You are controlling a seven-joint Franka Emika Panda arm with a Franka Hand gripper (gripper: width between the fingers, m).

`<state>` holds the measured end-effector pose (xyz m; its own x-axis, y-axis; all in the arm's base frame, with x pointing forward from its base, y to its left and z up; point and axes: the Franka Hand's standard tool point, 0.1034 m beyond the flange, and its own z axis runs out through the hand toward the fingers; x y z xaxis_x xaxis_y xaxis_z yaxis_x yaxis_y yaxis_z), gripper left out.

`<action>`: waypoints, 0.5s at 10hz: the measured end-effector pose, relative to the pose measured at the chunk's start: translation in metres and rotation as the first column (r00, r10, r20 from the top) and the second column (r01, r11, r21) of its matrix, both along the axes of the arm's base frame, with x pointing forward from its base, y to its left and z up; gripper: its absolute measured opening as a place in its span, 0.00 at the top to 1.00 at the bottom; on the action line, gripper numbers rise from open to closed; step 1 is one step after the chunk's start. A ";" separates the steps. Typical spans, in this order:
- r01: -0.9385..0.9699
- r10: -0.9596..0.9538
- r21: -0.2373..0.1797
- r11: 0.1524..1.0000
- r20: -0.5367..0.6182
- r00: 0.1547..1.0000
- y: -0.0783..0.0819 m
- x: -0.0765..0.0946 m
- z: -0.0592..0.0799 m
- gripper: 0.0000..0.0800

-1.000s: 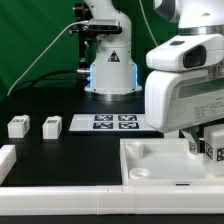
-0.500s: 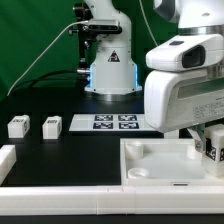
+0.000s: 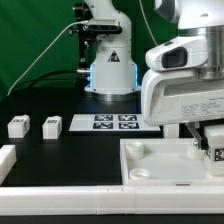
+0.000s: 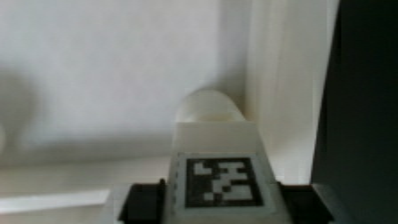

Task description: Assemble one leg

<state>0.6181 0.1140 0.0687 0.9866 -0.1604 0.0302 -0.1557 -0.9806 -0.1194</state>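
Observation:
My gripper [image 3: 208, 142] is shut on a leg [image 3: 214, 152], a small white block with a black-and-white tag, at the exterior view's right. It holds the leg over the right part of the large white tray-like part [image 3: 160, 165]. In the wrist view the tagged leg [image 4: 217, 160] fills the space between my gripper's [image 4: 221, 206] two dark fingers [image 4: 151, 205], and they press on its two sides. The leg's rounded end points down toward the tray. Whether the leg touches the tray I cannot tell.
Two more legs [image 3: 18, 126] [image 3: 50, 126] stand on the black table at the exterior view's left. The marker board [image 3: 113, 123] lies behind the tray. The robot's base [image 3: 108, 70] stands at the back. Another white part [image 3: 5, 160] shows at the left edge.
The jaws have closed in from a wider stance onto the leg. The gripper has turned slightly; the two legs at the left have not moved.

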 end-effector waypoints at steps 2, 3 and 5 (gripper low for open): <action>0.240 -0.240 0.013 0.971 -0.031 0.970 0.002 -0.001 0.000 0.63; 0.350 -0.349 0.013 0.937 -0.046 0.936 0.003 -0.001 0.000 0.63; 0.578 -0.574 0.017 0.816 -0.086 0.814 0.005 -0.002 -0.001 0.63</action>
